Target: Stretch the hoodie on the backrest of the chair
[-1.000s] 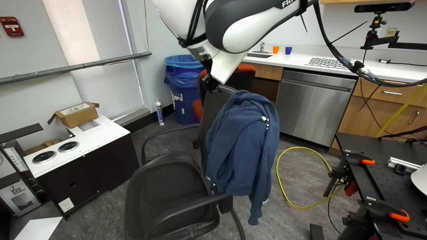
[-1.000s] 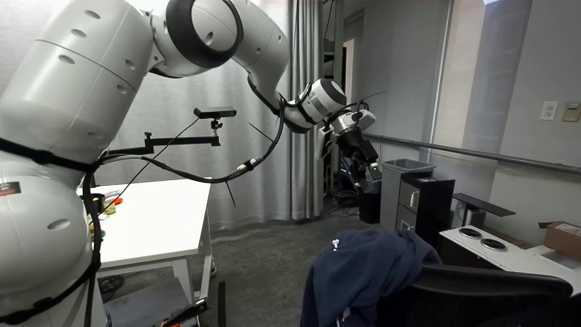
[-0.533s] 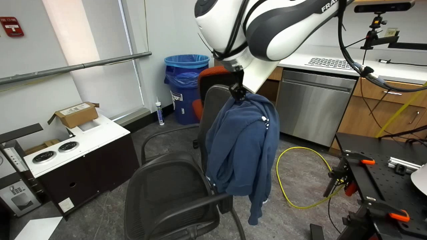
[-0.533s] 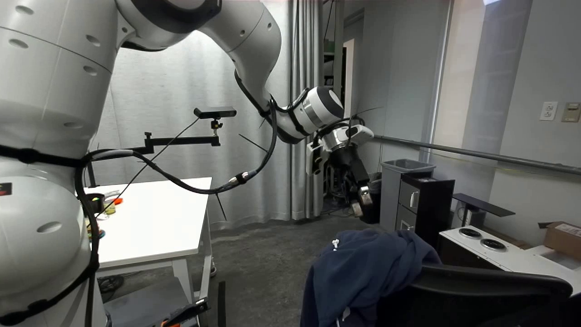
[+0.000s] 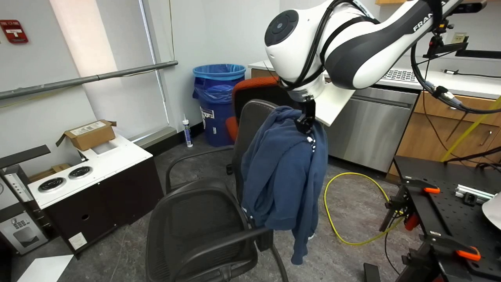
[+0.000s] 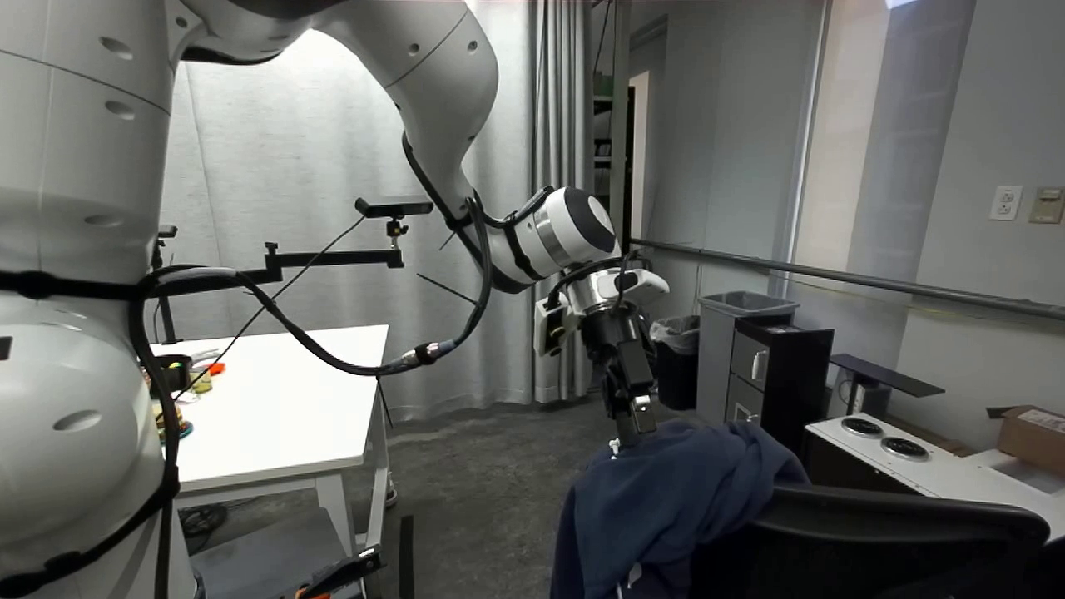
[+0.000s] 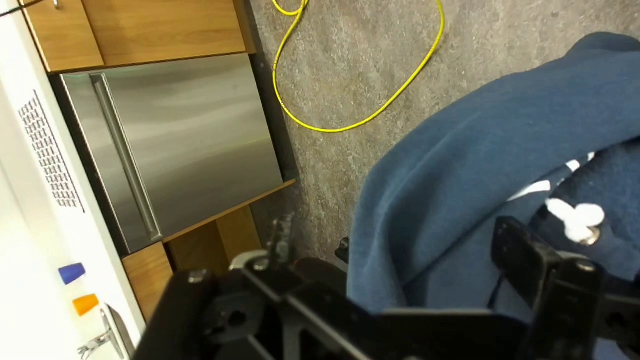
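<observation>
Gripper [image 6: 636,426], black and two-fingered, stands spread wide, holding nothing; in an exterior view, at eleven o'clock of denim-blue fabric hoodie [image 6: 670,503], bunched over one end of charcoal-black padded backrest [image 6: 874,545]. Recommended: pinch one layer, draw toward three o'clock.

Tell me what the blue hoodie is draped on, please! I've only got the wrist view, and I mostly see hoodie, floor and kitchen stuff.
Observer: The blue hoodie is over the backrest of a black office chair.
Operator: Ooh! Is the whole top of it covered up?
Observer: No. In both exterior views, part of the backrest's top edge is bare, with the hoodie bunched toward one end.
</observation>
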`<state>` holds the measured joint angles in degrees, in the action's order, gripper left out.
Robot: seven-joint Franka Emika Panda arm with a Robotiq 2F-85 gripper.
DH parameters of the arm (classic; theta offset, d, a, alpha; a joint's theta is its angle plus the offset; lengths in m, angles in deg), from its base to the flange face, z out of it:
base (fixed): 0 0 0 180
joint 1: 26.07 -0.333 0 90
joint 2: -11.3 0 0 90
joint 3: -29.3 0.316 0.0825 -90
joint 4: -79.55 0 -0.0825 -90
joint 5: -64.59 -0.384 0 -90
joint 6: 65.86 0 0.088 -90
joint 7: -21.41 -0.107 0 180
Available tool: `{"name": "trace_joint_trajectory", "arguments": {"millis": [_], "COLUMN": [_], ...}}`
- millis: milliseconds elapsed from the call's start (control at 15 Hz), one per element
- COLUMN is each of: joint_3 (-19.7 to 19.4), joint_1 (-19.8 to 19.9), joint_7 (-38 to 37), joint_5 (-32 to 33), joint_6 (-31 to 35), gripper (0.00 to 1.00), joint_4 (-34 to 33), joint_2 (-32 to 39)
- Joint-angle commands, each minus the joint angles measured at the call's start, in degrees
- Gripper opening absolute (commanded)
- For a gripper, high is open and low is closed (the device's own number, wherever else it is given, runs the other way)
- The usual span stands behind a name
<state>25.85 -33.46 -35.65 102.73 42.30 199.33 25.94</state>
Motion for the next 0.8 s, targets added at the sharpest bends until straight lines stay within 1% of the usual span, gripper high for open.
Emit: {"name": "trace_joint_trajectory", "arguments": {"millis": [0,267,733], "joint_3": [1.06,0.5,-1.02], "joint_1": [1.43,2.17,6.21], "joint_7": [1.51,3.58,7.93], "joint_5": [-0.97,0.77,1.31], "joint_6": [1.54,1.31,2.18], "gripper": [1.0,1.0,1.0], "joint_4": [3.09,3.43,4.3], "joint_2": [-4.07,-5.99,-7.95]}}
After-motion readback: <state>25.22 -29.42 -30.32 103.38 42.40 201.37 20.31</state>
